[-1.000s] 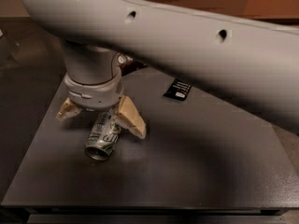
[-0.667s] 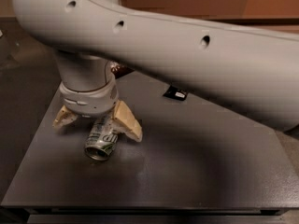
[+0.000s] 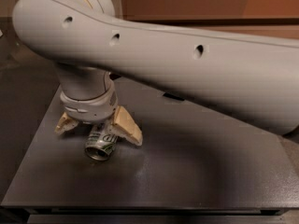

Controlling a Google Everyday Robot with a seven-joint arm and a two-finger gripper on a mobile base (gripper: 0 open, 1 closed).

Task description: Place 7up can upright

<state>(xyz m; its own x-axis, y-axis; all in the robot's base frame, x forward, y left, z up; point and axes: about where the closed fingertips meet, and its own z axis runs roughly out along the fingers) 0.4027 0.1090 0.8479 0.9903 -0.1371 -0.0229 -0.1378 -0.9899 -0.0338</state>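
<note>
The 7up can (image 3: 102, 143) is silver-white with green markings. It lies on its side on the dark table (image 3: 196, 171), left of centre, with one round end facing the camera. My gripper (image 3: 97, 127) hangs straight down over it from the large white arm (image 3: 187, 73). Its tan fingers (image 3: 128, 127) are spread wide, one on each side of the can. The gap between them is wider than the can. The far end of the can is hidden under the wrist.
A flat black wrapper (image 3: 173, 96) peeks out from under the arm at the table's back. The table's front edge (image 3: 140, 206) runs along the bottom and its left edge is close to the gripper. A brown wall stands behind.
The arm and wrist have shifted slightly left and lower over the can. The can has stayed in about the same place on its side.
</note>
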